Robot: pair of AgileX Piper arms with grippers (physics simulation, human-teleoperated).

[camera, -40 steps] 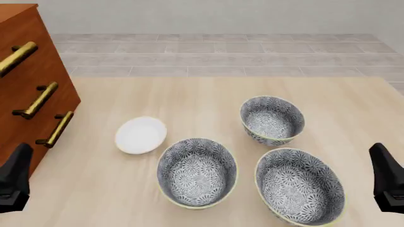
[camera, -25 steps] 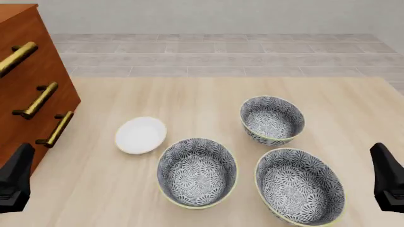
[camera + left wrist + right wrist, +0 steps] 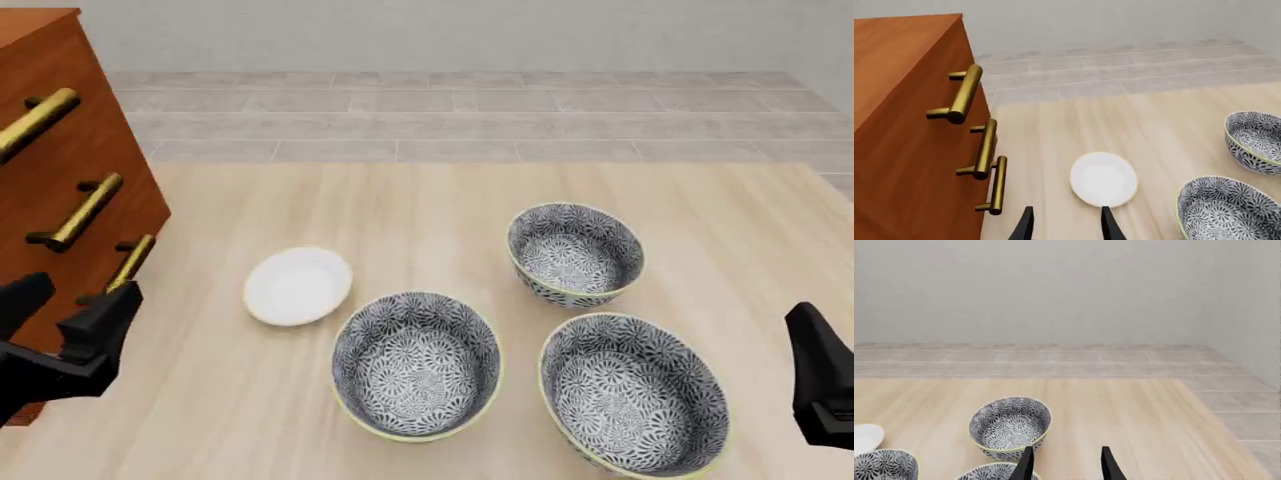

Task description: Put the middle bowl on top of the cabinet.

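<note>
Black left gripper [image 3: 60,325]: now raised beside reddish-brown wooden cabinet [image 3: 54,170], fingers apart, empty. Black right gripper [image 3: 1064,462]: unmoved, apart. Floral middle bowl [image 3: 416,363]: on table among 3, untouched; approach likely beginning.

Right gripper [image 3: 1065,464] is showing two dark fingertips with a gap between them, over the wooden table [image 3: 1121,410]. One patterned bowl [image 3: 1011,427] is sitting upright ahead of the fingertips. Two more bowl rims [image 3: 991,473] [image 3: 884,465] and a white plate [image 3: 866,436] are peeking in at the frame's edges.
</note>
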